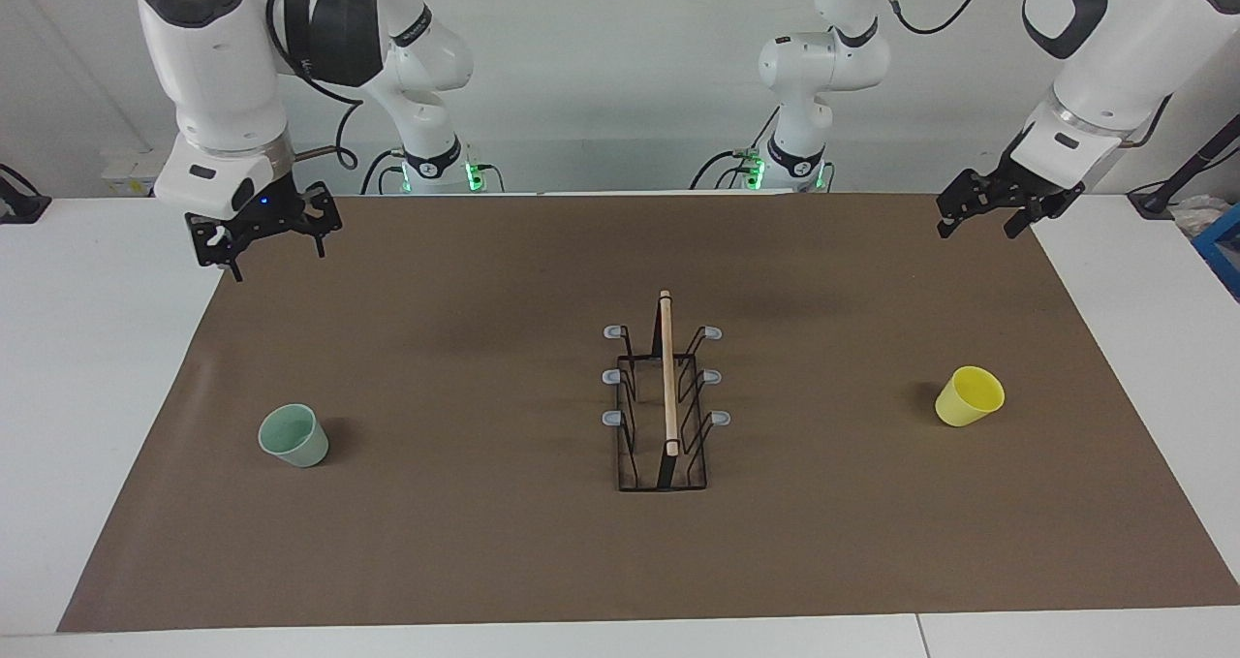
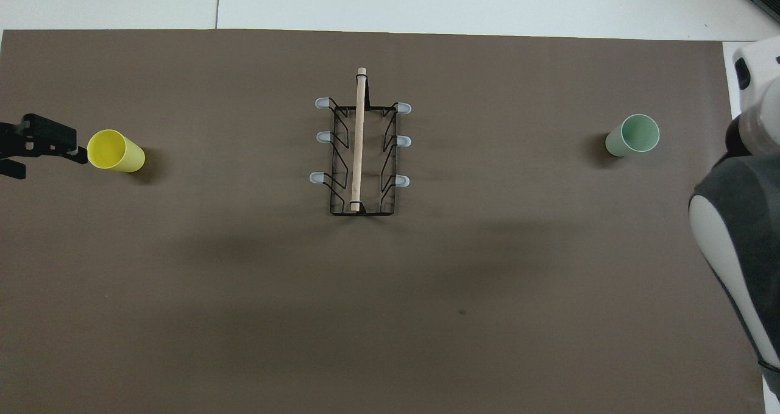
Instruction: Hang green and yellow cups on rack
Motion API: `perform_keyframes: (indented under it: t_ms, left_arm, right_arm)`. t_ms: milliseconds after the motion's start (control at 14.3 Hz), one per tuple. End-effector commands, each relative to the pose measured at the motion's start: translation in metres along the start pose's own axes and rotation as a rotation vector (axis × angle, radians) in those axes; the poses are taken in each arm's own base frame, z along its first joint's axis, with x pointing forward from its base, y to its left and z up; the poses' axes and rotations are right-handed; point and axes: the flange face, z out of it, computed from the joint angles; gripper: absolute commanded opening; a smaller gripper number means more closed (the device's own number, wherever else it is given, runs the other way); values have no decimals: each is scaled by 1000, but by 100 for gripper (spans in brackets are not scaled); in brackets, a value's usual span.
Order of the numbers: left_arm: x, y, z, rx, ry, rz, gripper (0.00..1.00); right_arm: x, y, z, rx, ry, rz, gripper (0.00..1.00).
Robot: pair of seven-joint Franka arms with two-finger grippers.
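1. Brown paper (image 1: 484, 542) covers most of the white table (image 1: 97, 396).
2. The rack (image 1: 666, 416) stands in the middle of the paper. It is black wire with a light wooden rod on top and grey tips on its prongs. No cup hangs on it.
3. The green cup (image 1: 294, 435) stands on the paper toward the right arm's end of the table, mouth up.
4. The yellow cup (image 1: 969, 396) is on the paper toward the left arm's end. It stands upright, with its mouth up.
5. The right gripper (image 1: 274, 251) hangs in the air over the edge of the paper, well apart from the green cup. Its fingers are spread and hold nothing.
6. The left gripper (image 1: 978, 222) hangs over the corner of the paper close to the robots, well apart from the yellow cup. Its fingers are spread and hold nothing too.
7. From above, the left gripper (image 2: 36, 149) is cut off by the picture's edge, and only a black part shows, seeming to sit just beside the yellow cup (image 2: 116, 152).
8. From above, the right gripper is hidden under its own big white and grey arm (image 2: 737, 243).
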Motion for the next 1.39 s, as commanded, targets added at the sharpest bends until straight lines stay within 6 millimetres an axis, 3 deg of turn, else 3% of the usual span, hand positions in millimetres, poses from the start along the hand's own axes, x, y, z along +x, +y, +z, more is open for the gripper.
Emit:
perform_keyframes:
  t_ms: [0, 70, 209, 348, 488, 697, 906, 1045, 1185, 1324]
  left_arm:
    - [31, -16, 3, -99, -5, -263, 100]
    - [40, -21, 11, -119, -20, -345, 100]
    - [52, -29, 18, -133, -11, -480, 100]
    - [69, -41, 37, -160, -32, -644, 100]
    - [84, -49, 53, -178, -52, -754, 100]
    - [106, -76, 89, -147, -59, -936, 100]
    - [123, -104, 117, -130, -60, -1019, 100]
    - [135, -134, 133, -195, -70, -1132, 100]
    - [140, -162, 149, -255, -91, -1214, 100]
    - [137, -176, 168, -295, -120, -1320, 100]
  right_arm:
    - [-15, -15, 8, -49, -106, -155, 100]
    - [-14, -16, 15, -65, -154, -208, 100]
    - [8, -35, 26, -139, -236, -441, 100]
    - [21, -42, 43, -174, -289, -506, 100]
    - [66, -53, 65, -201, -365, -603, 100]
    - [113, -59, 102, -259, -397, -616, 100]
    - [145, -62, 142, -319, -434, -649, 100]
    - [163, -66, 173, -337, -457, -697, 100]
    - [190, -79, 201, -379, -513, -707, 100]
    - [204, -89, 226, -394, -525, -701, 100]
